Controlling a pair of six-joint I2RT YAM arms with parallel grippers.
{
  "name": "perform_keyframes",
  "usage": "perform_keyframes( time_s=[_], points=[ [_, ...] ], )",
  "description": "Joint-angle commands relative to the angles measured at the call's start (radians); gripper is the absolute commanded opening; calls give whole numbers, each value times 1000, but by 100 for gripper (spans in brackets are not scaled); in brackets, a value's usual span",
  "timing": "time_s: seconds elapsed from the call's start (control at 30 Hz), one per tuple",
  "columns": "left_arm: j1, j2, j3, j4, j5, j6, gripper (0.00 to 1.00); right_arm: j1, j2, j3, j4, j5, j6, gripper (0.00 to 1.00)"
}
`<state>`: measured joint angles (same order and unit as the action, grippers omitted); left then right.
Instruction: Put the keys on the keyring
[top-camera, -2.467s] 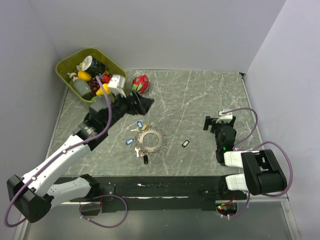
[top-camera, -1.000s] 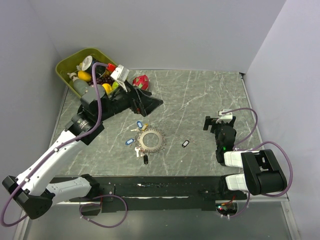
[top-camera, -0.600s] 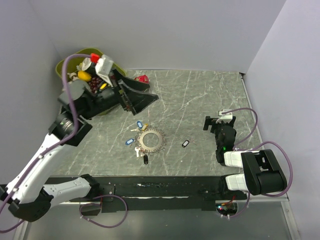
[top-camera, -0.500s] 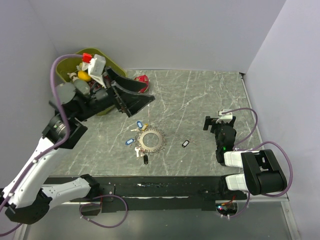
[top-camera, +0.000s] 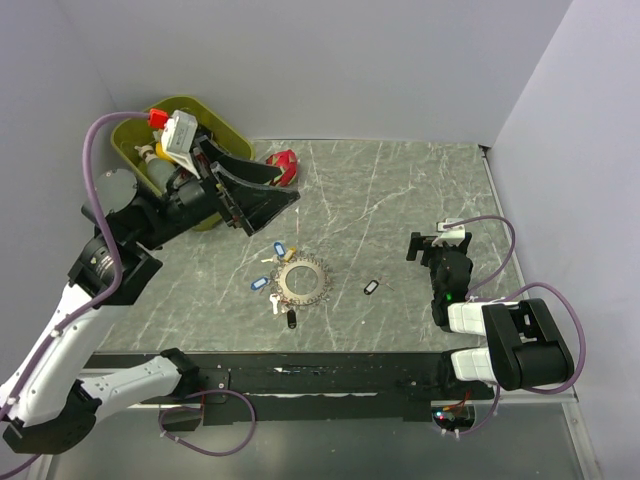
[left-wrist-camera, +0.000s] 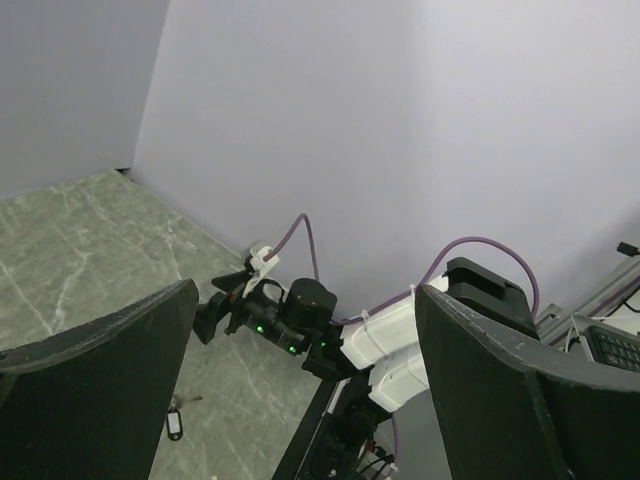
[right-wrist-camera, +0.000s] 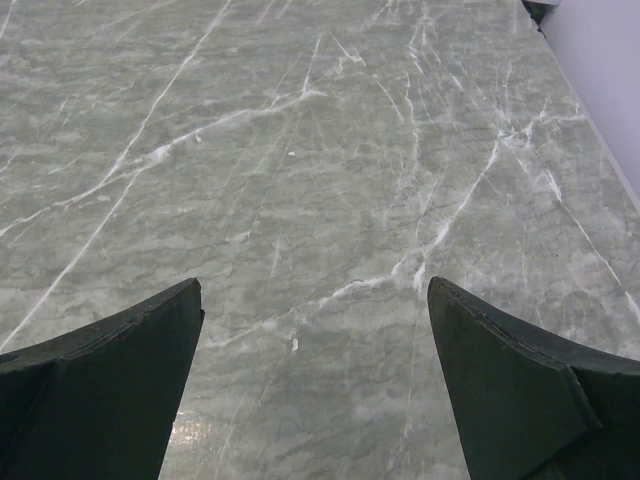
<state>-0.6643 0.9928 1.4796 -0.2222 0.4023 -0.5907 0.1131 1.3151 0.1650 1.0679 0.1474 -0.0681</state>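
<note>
The keyring (top-camera: 303, 280), a toothed silvery ring, lies flat on the marble table (top-camera: 400, 190). Keys with blue tags (top-camera: 279, 248) and a black tag (top-camera: 291, 319) lie round its left side. One black-tagged key (top-camera: 370, 287) lies alone to its right and shows small in the left wrist view (left-wrist-camera: 173, 423). My left gripper (top-camera: 272, 205) is open and empty, raised high above the table, left of and behind the ring; in its own view (left-wrist-camera: 305, 290) it points across at the right arm (left-wrist-camera: 300, 320). My right gripper (top-camera: 428, 243) is open and empty, low over bare marble (right-wrist-camera: 313, 285).
A green bin (top-camera: 222, 115) full of toy food stands at the back left, partly behind my left arm. A red toy fruit (top-camera: 284, 160) lies beside it. Grey walls close the left, back and right sides.
My left arm has lifted and swung back to the left, away from the keys and towards the bin, with its jaws open throughout. The right arm, keys and keyring have not moved.
</note>
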Motion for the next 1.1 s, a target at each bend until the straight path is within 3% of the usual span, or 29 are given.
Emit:
perform_keyframes(
  time_s=[0.0,0.5,0.73,1.07],
  points=[
    [3,-31,4,-20,-66,22,96,-7,-5,39,20,0,5,100],
    [5,17,-61,-28,-137,29,96,-7,-5,39,20,-2,5,100],
    [5,14,-131,-19,-243,72,96,-7,-5,39,20,0,5,100],
    [3,-10,-471,150,-376,55,96,-9,-5,39,20,-2,5,100]
  ],
)
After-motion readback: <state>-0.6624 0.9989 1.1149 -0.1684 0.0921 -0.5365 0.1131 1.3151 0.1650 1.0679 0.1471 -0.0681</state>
